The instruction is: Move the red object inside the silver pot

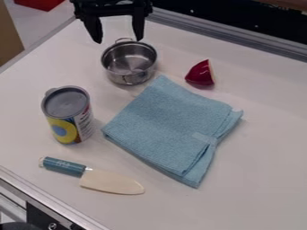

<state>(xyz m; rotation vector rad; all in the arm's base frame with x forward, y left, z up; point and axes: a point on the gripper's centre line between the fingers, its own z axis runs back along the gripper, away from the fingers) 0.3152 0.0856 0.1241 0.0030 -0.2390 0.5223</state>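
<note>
From where I stand, the black gripper (119, 41) hangs at the top of the camera view, its jaws spread well apart with nothing between them. The red object (199, 74), a wedge with a pale edge, isn't between those jaws at all; it lies on the white tabletop (258, 148), off to the right of them and a bit nearer to me. It's outside the silver pot (127, 80) too, to the pot's right, and just beyond the folded blue cloth (165, 121). The pot stands upright just below the jaws in the view, its looped handle toward them, so the jaws are much closer to it than to the red wedge. Over on the left, a can (69, 114) with a grey lid stands upright, and nearer me a toy knife (93, 176) lies flat, teal handle to the left, cream blade to the right.
</note>
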